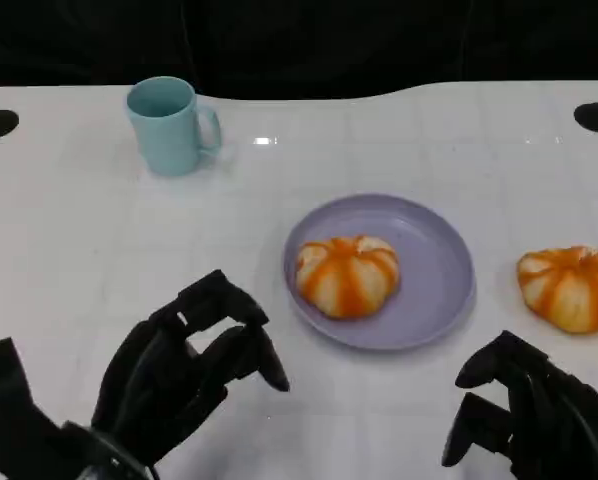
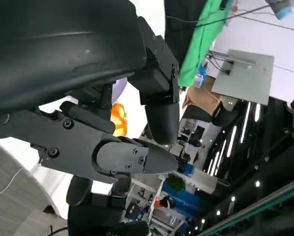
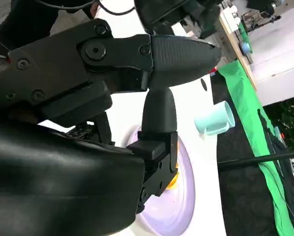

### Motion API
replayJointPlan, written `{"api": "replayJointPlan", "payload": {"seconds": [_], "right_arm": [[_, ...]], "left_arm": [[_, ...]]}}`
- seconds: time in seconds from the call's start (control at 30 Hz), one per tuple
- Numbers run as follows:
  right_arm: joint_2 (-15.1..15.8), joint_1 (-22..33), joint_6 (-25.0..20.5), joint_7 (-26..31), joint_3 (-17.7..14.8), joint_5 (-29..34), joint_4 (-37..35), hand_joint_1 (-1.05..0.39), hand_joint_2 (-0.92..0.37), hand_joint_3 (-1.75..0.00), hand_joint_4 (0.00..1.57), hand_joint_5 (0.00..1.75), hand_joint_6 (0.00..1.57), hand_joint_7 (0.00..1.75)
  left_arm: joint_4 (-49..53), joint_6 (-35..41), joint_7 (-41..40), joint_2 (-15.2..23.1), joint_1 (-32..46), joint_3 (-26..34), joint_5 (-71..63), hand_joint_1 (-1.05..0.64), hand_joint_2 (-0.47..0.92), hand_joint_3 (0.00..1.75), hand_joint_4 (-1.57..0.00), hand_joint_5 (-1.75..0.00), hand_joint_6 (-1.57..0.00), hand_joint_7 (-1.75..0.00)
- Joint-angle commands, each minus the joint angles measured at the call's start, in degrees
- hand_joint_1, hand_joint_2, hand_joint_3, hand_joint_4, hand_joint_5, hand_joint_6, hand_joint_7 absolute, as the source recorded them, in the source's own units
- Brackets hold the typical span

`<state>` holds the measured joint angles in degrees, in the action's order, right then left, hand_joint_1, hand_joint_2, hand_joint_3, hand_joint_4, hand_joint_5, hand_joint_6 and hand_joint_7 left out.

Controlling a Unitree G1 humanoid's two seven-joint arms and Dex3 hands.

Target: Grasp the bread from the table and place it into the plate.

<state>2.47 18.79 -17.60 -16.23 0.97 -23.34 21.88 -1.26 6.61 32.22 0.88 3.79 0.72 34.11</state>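
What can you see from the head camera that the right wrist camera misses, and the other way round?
Head view alone: the second bread lying on the white table to the right of the plate, and both hands, the left robot hand and the right robot hand, nearly closed and holding nothing. Right wrist view alone: a close look at that right robot hand's fingers from behind, plus green cloth beyond the table's far edge. Shared: the purple plate with bread on it, and the light blue mug.
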Motion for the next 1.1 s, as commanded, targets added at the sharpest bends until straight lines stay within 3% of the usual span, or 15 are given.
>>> {"api": "replayJointPlan", "payload": {"seconds": [0.03, 0.3, 1.1], "right_arm": [[0.89, 0.26, -0.18, -0.03, -0.56, -0.31, 0.68, -0.52, -0.92, -0.51, 0.61, 1.75, 0.38, 1.69], [0.81, 0.24, -0.14, -0.09, -0.67, -0.47, 0.65, -0.52, -0.92, -0.5, 0.6, 1.75, 0.37, 1.69], [0.53, -0.88, 0.21, -0.08, -0.76, -0.22, -0.56, -0.51, -0.92, -0.51, 0.6, 1.75, 0.34, 1.71]], "left_arm": [[-1.29, 0.0, 0.23, -0.2, 2.79, 0.94, 0.47, -0.57, 0.92, 0.38, -0.68, -1.75, -0.63, -1.46], [-2.98, 0.88, -1.53, -0.92, 5.66, 1.28, 0.11, -0.56, 0.92, 0.41, -0.73, -1.75, -0.57, -1.63], [-0.84, 3.32, -0.56, -0.67, 5.78, 4.39, 1.83, -0.57, 0.92, 0.35, -0.71, -1.75, -0.56, -1.65]]}}
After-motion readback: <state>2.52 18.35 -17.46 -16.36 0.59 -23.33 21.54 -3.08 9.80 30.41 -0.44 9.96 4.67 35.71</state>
